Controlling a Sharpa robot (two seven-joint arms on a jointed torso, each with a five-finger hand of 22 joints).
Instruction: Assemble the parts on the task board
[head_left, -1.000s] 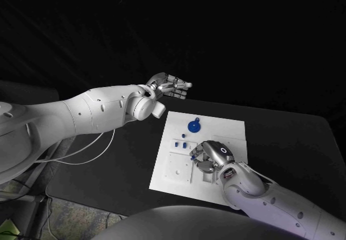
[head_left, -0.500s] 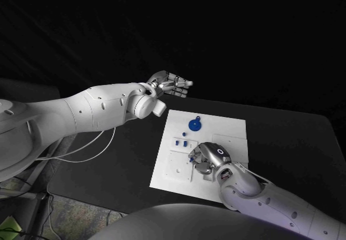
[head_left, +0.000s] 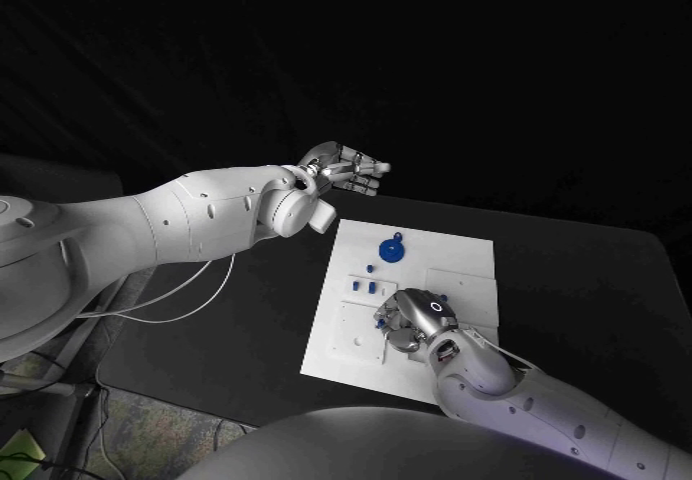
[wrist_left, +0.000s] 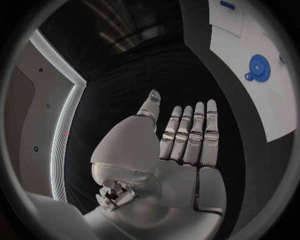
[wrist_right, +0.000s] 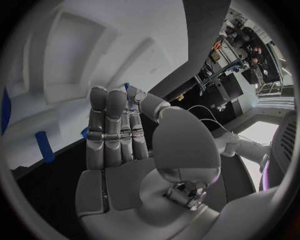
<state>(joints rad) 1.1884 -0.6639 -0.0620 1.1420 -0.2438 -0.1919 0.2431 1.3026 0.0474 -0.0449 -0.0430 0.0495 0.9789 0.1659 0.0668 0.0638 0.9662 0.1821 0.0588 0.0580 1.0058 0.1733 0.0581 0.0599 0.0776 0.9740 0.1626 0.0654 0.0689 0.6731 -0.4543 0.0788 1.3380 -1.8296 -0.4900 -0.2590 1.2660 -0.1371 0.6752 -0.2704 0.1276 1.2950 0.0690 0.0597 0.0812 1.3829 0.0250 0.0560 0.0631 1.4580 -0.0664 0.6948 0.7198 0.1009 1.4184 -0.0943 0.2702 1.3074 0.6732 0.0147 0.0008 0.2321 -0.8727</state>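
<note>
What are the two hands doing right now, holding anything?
Left hand: open, fingers straight, holding nothing, off the task board.
Right hand: down on the board; whether it holds anything cannot be told.

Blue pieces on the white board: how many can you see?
5 at least. A big round blue gear near the far end, a tiny piece just below it, two small upright pieces mid-board, and one at the right robot hand. The hand may hide more.

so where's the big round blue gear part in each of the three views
Head view: the blue gear lies on the far part of the task board, beyond the right hand.
Left wrist view: the same gear lies on the white board, beyond the left hand.
Right wrist view: I cannot pick the gear out.
Shared landmark: the white task board.
</note>
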